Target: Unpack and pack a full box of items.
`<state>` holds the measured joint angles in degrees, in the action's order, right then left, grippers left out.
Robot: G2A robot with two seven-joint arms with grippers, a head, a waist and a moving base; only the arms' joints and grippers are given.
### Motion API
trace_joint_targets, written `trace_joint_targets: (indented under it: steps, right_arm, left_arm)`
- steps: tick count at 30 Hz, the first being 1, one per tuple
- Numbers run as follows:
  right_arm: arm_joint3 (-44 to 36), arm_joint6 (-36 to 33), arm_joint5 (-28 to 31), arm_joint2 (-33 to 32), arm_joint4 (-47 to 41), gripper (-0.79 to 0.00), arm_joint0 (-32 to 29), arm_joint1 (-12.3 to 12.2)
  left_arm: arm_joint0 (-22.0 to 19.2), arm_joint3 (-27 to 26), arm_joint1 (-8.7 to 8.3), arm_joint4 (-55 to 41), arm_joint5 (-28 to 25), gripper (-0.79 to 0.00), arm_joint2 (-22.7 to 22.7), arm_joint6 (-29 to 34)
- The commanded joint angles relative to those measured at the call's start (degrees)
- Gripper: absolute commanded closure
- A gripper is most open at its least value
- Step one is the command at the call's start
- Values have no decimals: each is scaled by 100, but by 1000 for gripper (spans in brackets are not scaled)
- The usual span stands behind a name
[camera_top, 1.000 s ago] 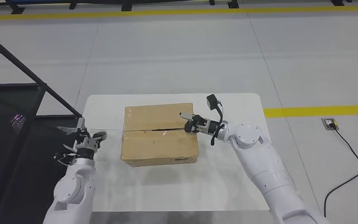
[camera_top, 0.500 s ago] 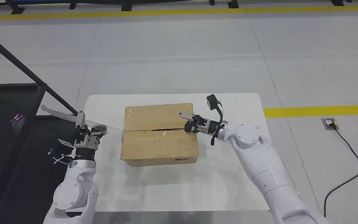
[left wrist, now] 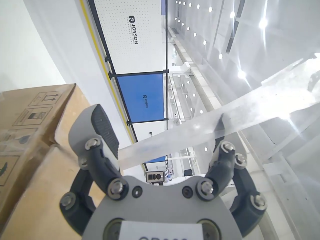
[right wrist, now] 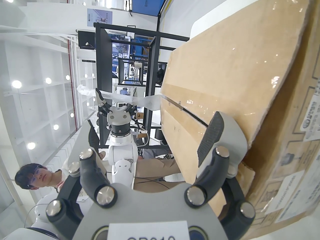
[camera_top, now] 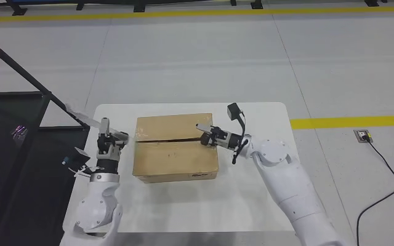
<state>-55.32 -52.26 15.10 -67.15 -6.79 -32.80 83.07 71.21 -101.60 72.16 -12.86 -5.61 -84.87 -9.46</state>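
Observation:
A closed cardboard box [camera_top: 175,147] stands in the middle of the white table [camera_top: 258,184], its top flaps meeting at a seam. My left gripper [camera_top: 112,135] is at the box's left end, open. A strip of clear tape [left wrist: 190,131] runs across its two fingers and clings to them. That tape [right wrist: 130,99] leads from the seam's end to the left gripper [right wrist: 115,106], and its loose end [camera_top: 83,117] trails off to the left. My right gripper [right wrist: 152,126] is open at the box's right end [right wrist: 237,63], with one finger [right wrist: 215,136] over the top edge.
A black metal frame [camera_top: 24,123] stands just left of the table. Bare tabletop lies in front of the box and to its right. A yellow line [camera_top: 338,122] crosses the floor at the right.
My left arm has moved right, up to the box's left end, bringing the tape strip along. The right gripper has hardly moved.

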Motion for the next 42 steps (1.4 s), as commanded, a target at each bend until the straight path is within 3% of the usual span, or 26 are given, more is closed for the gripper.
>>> trace_joint_targets:
  steps: [1,17,30,42]
  right_arm:
    - [-171,-42,36,-41,-26,-785,-83,-25]
    - [-1376,11,32,-624,-151,-785,-916,-283]
    - [-1622,16,29,-721,-219,-785,-1134,-391]
    - [-1794,76,122,-838,-287,-785,-1401,-493]
  left_arm:
    - [-34,-23,14,125,26,-785,62,-69]
    - [-263,-45,130,949,230,-785,539,-316]
    - [-440,166,212,1547,377,-785,903,-178]
    - [-857,717,326,1933,411,-785,1293,-110]
